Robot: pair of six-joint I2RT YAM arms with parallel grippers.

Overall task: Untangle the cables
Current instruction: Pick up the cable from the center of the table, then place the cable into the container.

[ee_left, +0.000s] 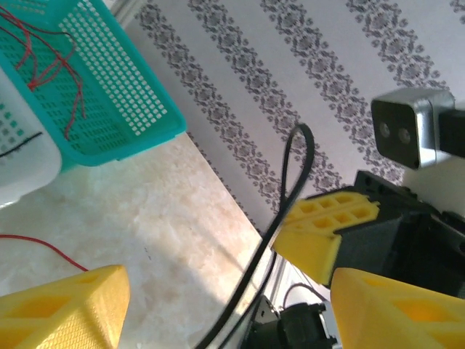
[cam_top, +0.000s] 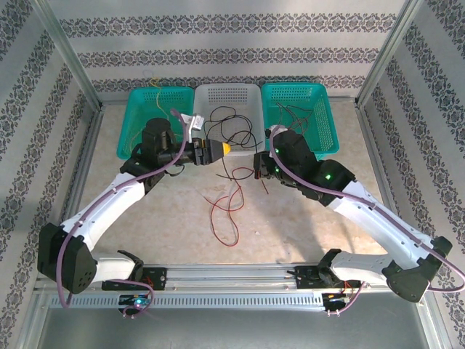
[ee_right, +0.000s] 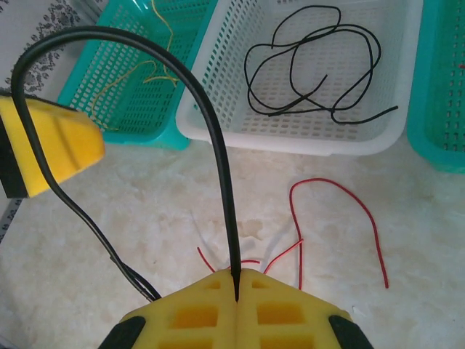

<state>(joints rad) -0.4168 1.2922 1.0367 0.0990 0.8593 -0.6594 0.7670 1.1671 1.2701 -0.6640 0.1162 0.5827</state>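
The right claw (ee_right: 236, 280) is clamped on a black cable (ee_right: 216, 138) above the counter (ee_right: 94, 233); the left claw (ee_left: 229, 280) stands wide apart.

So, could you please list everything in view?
left basket: one, teal, far left.
white basket: one, white, far middle.
right basket: one, teal, far right.
yellow cable: at least one, yellow, in left basket.
black cables: count unclear, black, in white basket.
red cables: several, red, in right basket.
loose red cable: at least one, red, on table.
held black cable: one, black, in right hand.
left hand: one, yellow, open, by white basket.
right hand: one, yellow, shut on held black cable.
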